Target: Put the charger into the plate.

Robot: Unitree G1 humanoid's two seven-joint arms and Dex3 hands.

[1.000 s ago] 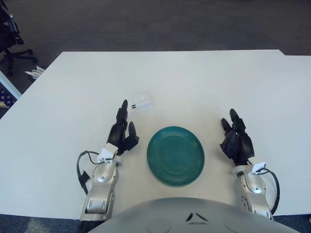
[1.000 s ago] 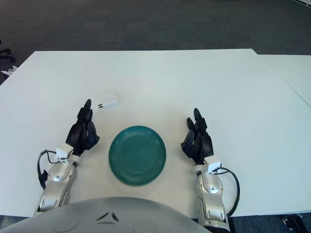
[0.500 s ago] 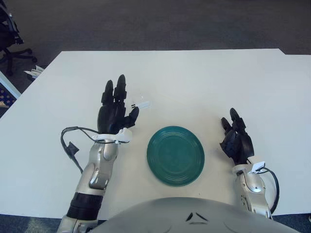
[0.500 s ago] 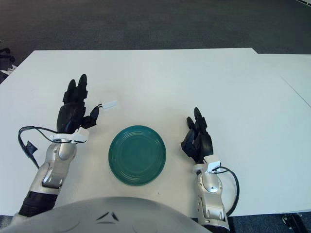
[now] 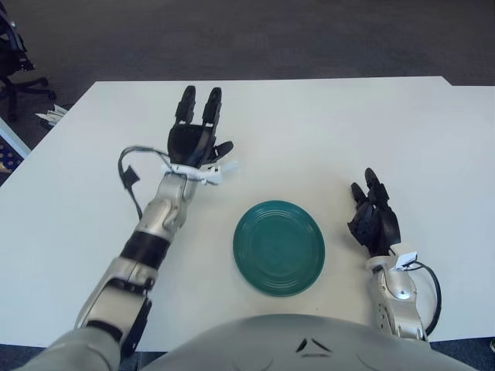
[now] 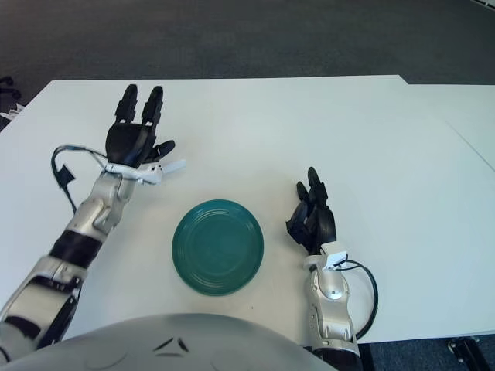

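A small white charger [image 5: 228, 167] lies on the white table, left of and beyond the green plate [image 5: 278, 247]. Only its right end shows; the rest is hidden under my left hand. My left hand [image 5: 203, 120] is stretched forward above the charger, fingers spread and pointing away, thumb next to the charger's visible end. It does not touch the charger. The plate holds nothing. My right hand [image 5: 373, 212] shows to the right of the plate, fingers relaxed and holding nothing.
The white table [image 5: 332, 131] reaches far back and to both sides, with dark carpet beyond its edge. An office chair [image 5: 14, 54] stands off the far left corner. A small white scrap [image 5: 52, 116] lies at the left table edge.
My left arm has reached forward from beside the plate; the hand now covers most of the charger. The charger, plate and right hand have stayed in place.
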